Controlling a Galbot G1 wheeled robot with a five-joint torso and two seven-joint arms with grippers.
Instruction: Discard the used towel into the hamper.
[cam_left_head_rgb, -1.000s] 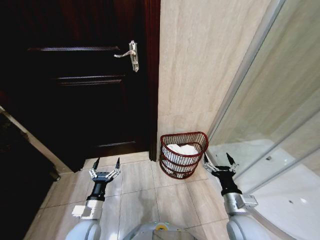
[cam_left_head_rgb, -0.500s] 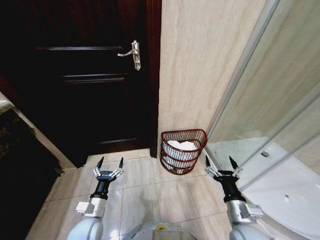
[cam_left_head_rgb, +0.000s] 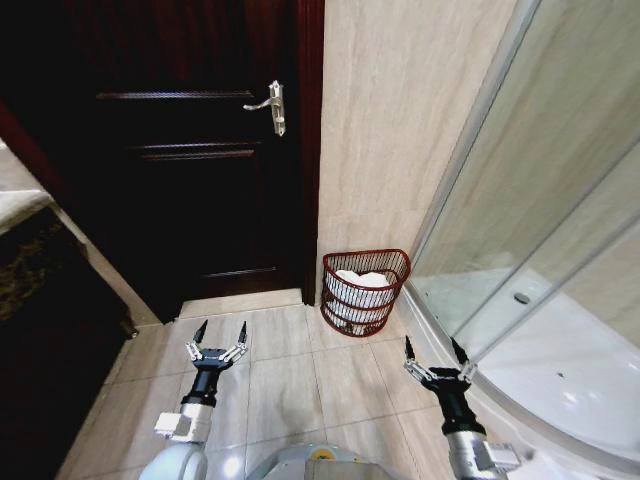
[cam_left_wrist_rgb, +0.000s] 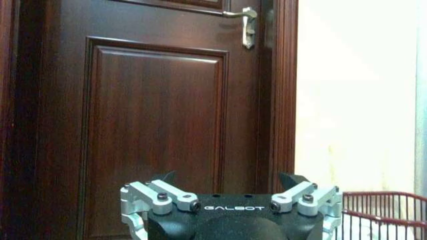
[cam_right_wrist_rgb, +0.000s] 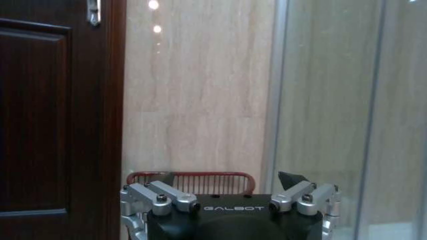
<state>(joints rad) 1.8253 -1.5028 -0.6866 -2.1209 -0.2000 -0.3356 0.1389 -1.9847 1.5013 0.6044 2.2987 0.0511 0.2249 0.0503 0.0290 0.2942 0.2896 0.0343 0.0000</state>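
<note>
In the head view the hamper (cam_left_head_rgb: 366, 291) stands on the floor (cam_left_head_rgb: 290, 375) against the wall (cam_left_head_rgb: 385, 130), beside the door (cam_left_head_rgb: 190, 150), with a white towel (cam_left_head_rgb: 362, 281) inside; the left gripper (cam_left_head_rgb: 218, 341) and right gripper (cam_left_head_rgb: 432, 358) hover low, fingers spread and empty. The left wrist view shows the hamper's rim (cam_left_wrist_rgb: 387, 205) just past the door frame. The right wrist view has it straight ahead, at the foot of the wall.

The one word that can be read is "GALBOT", in pale capitals on the black body of the left gripper (cam_left_wrist_rgb: 227, 180), centred between its two silver finger mounts in the left wrist view. The same word "GALBOT" stands in the same spot on the black body of the right gripper (cam_right_wrist_rgb: 227, 178) in the right wrist view. No other lettering, number or sign can be read on the dark door (cam_left_head_rgb: 190, 160), the tiled wall (cam_left_head_rgb: 390, 130), the hamper (cam_left_head_rgb: 365, 290) or the glass shower screen (cam_left_head_rgb: 530, 200).
</note>
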